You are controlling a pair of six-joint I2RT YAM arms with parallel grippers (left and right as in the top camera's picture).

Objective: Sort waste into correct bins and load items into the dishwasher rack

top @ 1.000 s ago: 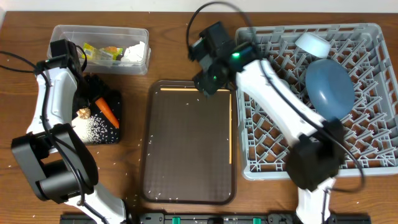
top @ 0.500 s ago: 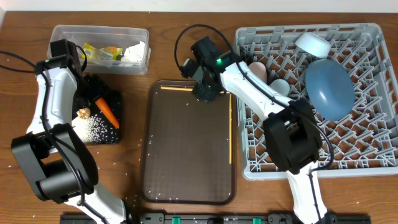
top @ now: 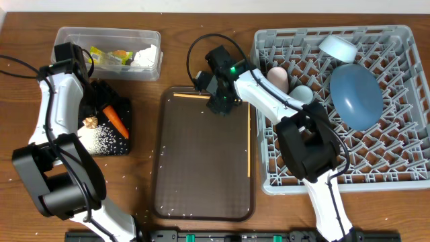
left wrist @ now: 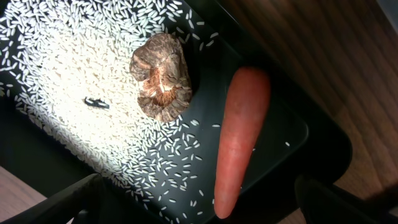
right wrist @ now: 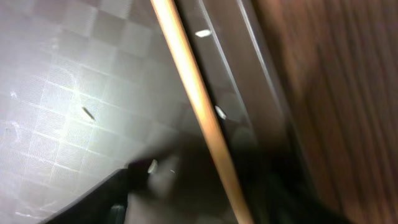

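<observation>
My right gripper (top: 219, 102) is low over the top edge of the brown serving tray (top: 205, 168). It is open, and one wooden chopstick (right wrist: 198, 115) runs between its jaws; I see no contact. A second chopstick (top: 249, 144) lies along the tray's right edge. My left gripper (left wrist: 200, 214) hangs open above the black tray (left wrist: 292, 134), which holds the carrot (left wrist: 239, 134), the brown lump (left wrist: 161, 84) and rice (left wrist: 68, 68). The clear tub (top: 75, 37) holds the wrapper (top: 111, 57) and tissue (top: 145, 56). The rack (top: 396, 154) carries the blue plate (top: 356, 94), bowl (top: 338, 47), pink cup (top: 279, 77) and light-blue cup (top: 302, 94).
Stray rice grains dot the serving tray. The rack's left wall stands close beside the serving tray's right edge. A black cable (top: 201, 47) loops above my right wrist.
My right gripper has moved left and down from the rack's corner to the chopstick at the tray's top edge, and its jaws have narrowed. The left arm has not moved.
</observation>
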